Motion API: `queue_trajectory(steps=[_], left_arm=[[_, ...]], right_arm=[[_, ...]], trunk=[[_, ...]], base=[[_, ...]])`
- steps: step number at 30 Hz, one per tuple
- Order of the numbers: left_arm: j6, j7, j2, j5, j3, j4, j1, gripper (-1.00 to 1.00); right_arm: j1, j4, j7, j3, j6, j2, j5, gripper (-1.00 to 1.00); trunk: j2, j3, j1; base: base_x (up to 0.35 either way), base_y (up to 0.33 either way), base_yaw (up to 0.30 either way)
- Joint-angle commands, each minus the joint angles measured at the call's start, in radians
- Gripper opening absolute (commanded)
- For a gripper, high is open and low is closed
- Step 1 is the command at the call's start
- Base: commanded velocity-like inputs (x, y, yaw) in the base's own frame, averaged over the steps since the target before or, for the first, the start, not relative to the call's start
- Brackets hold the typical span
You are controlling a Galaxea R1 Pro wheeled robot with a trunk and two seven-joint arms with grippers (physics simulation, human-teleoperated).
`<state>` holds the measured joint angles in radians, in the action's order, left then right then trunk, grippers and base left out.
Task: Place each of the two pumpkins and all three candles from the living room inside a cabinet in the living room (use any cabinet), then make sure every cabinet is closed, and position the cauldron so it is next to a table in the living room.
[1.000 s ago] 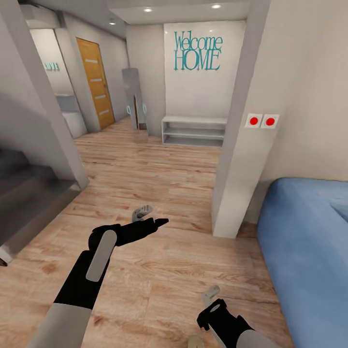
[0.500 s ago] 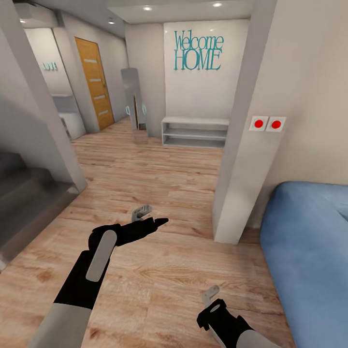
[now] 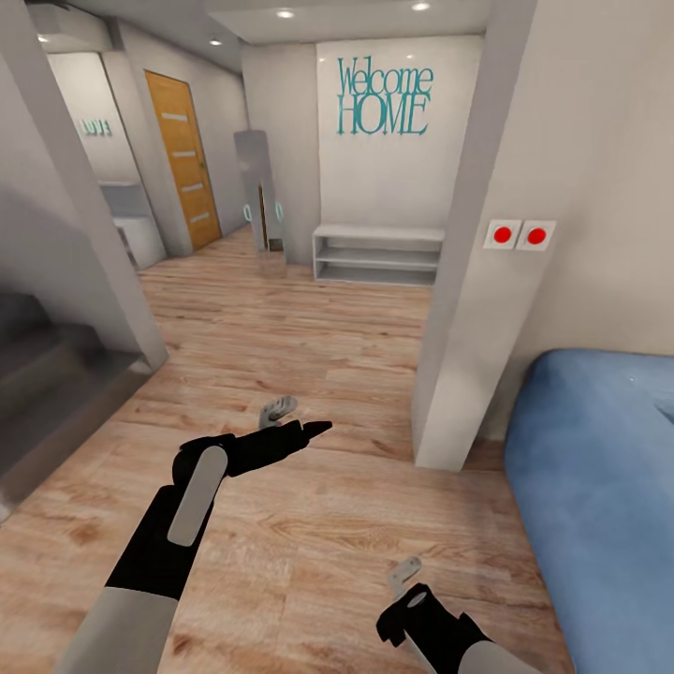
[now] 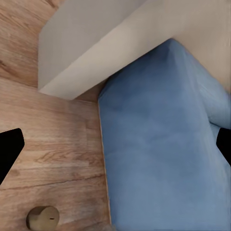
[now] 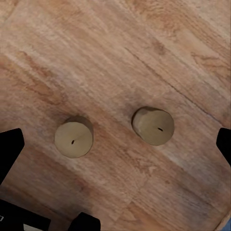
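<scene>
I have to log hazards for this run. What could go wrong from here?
The right claw hangs open above two candles standing apart on the wooden floor; a careless descent might tip or roll one. The blue sofa and wall corner crowd the right side, risking a bump.

Wood-plank floor [image 4: 48,144] underneath. One stubby tan candle [image 4: 43,217] upright on the planks, dark wick on top, standing alone. At 3 o'clock from it, a blue sofa [image 4: 163,154] with a soft, smooth cover, its edge meeting the floor in a straight line. At 12 o'clock from the candle, a pale grey wall corner [image 4: 91,43] coming down onto the floor, touching the sofa's end. Two black fingertips of the left gripper [image 4: 115,147], one [image 4: 8,151] over the planks, the other over the sofa, spread wide apart, nothing between them.
</scene>
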<state>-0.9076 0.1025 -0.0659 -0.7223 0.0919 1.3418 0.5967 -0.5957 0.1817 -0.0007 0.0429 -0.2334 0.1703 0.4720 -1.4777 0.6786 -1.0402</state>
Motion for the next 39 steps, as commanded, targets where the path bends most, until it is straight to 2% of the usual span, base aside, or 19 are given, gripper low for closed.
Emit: queue_trajectory(steps=[1, 8, 28, 39], left_arm=[[0.0, 0.001, 0.0, 0.0, 0.0, 0.0, 0.0, 1.0], [0.001, 0.003, 0.0, 0.0, 0.0, -0.003, 0.0, 1.0], [0.001, 0.005, 0.0, 0.0, 0.002, -0.003, 0.0, 1.0], [0.0, 0.005, 0.0, 0.0, 0.002, -0.003, 0.0, 1.0]], right_arm=[[0.0, 0.0, 0.0, 0.0, 0.005, 0.0, 0.0, 1.0], [0.005, -0.004, 0.002, 0.0, 0.048, 0.0, 0.002, 1.0], [0.007, -0.004, 0.004, 0.0, 0.054, 0.0, 0.004, 1.0], [0.007, -0.005, 0.072, 0.002, 0.056, -0.001, 0.005, 1.0]], trunk=[[-0.007, 0.003, -0.004], [-0.056, 0.025, -0.031], [-0.196, 0.088, -0.107], [-0.273, 0.122, -0.15]], base=[[0.0, 0.0, 0.0], [0.0, 0.0, 0.0], [0.0, 0.0, 0.0], [0.0, 0.0, 0.0]])
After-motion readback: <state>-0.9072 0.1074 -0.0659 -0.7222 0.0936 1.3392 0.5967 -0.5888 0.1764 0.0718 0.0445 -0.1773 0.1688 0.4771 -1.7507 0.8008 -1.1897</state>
